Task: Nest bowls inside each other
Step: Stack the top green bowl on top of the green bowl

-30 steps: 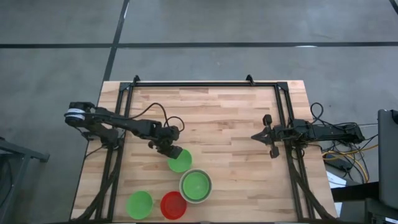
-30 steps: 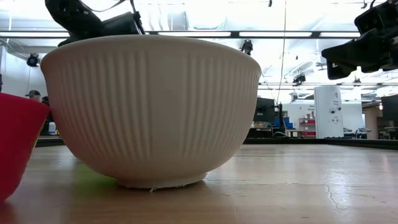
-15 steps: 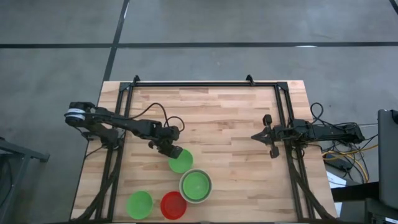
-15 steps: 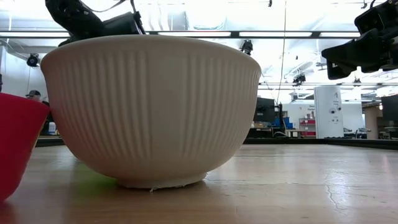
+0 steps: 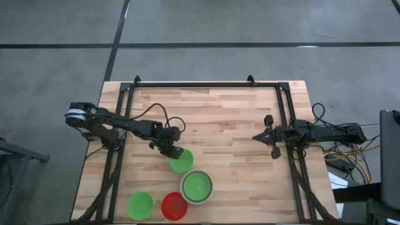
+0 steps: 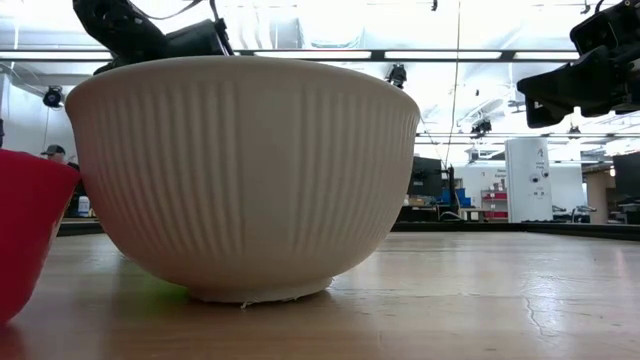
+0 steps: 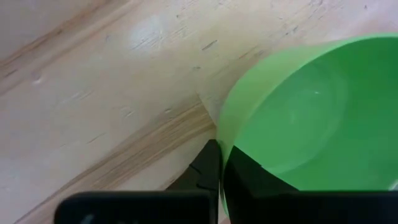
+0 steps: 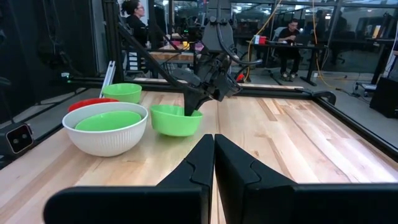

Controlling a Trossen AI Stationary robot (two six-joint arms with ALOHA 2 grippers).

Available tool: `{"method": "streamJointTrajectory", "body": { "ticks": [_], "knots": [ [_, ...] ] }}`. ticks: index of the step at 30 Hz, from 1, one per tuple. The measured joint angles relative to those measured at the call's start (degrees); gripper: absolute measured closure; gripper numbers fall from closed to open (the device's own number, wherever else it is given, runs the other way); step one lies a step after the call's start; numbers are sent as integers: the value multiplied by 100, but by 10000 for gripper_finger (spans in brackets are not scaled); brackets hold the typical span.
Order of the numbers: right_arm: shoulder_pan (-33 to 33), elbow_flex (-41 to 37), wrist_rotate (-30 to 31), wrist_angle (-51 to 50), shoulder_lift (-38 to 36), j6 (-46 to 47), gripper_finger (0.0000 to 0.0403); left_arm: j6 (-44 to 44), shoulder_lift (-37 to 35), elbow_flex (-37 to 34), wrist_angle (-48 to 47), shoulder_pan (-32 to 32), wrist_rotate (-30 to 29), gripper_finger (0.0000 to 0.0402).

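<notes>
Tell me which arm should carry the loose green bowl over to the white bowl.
Left. The left gripper is already shut on the rim of the loose green bowl, right beside the white bowl. The right gripper sits shut and empty at the table's right side, far from every bowl.

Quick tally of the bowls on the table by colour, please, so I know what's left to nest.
Green bowls: 3, one gripped at the rim by the left gripper at, one inside the white bowl, one near the table's edge
Red bowl: 1
White bowl: 1
Total: 5 bowls
</notes>
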Motion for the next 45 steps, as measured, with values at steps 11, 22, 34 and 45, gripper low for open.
{"method": "streamJointTrajectory", "body": {
  "ticks": [11,22,34,45],
  "knots": [
    [-1,0,0,0,2,0,394,256,-92,13,-20,-2,2,397],
    [1,0,0,0,2,-2,394,485,-739,195,-562,4,-500,397],
    [0,-1,0,0,2,0,394,906,-1608,584,-1207,4,-1088,397],
    [0,1,0,0,2,0,394,1798,-1569,1529,-2044,-52,-1340,397]
  ]
}}
